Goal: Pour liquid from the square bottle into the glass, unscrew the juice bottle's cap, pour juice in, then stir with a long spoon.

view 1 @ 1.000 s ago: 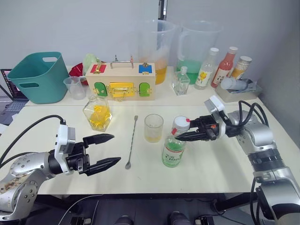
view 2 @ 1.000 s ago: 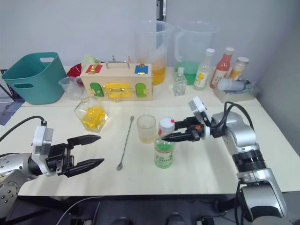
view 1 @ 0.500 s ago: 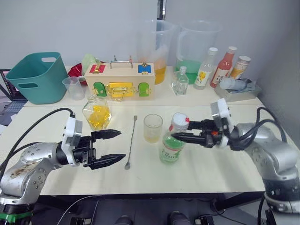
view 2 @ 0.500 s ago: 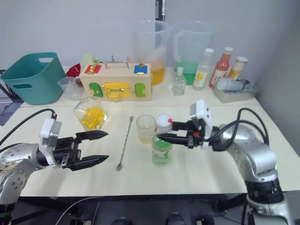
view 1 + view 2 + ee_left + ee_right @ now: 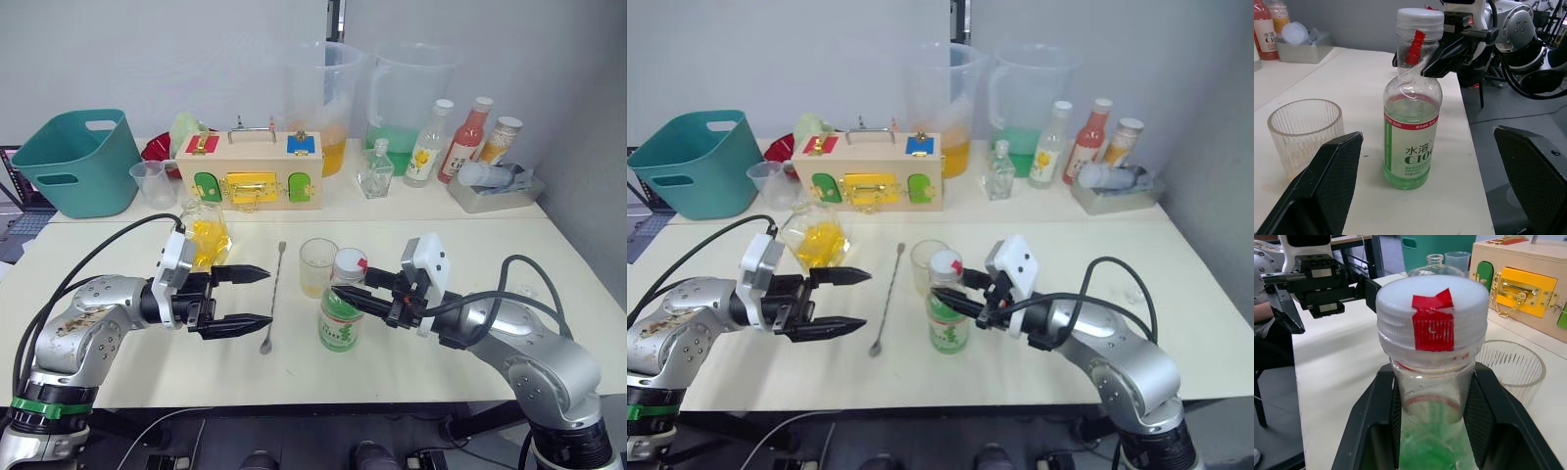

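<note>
A pale worktop [image 5: 460, 372] holds the task's things between two robot arms. The right end effector [image 5: 345, 291] is clamped on the neck of the juice bottle [image 5: 340, 311], one black finger on each side just under the white cap [image 5: 350, 260], which is still screwed on. The bottle stands upright, about half full of pale green juice [image 5: 1409, 131]. The left end effector [image 5: 255, 297] hovers with its fingers spread wide and nothing in them, well apart from the bottle and pointing towards it. Just beyond the right end effector's fingertips stands the glass [image 5: 318, 265], a few centimetres clear of the bottle. The long spoon [image 5: 273, 297] lies flat just past the left end effector's fingertips, and the square bottle [image 5: 204, 231] stands close behind that end effector. The plastic bottle looks light and thin-walled, likely to dent or twist under a squeeze, so the stiff neck is the sound holding place, while the small ribbed cap should give grip for turning. The right wrist view shows the red tape over the cap's top and rim, which the head views barely resolve; the left wrist view shows the label's print and a trace of yellow liquid [image 5: 1297, 162] at the bottom of the ribbed glass
</note>
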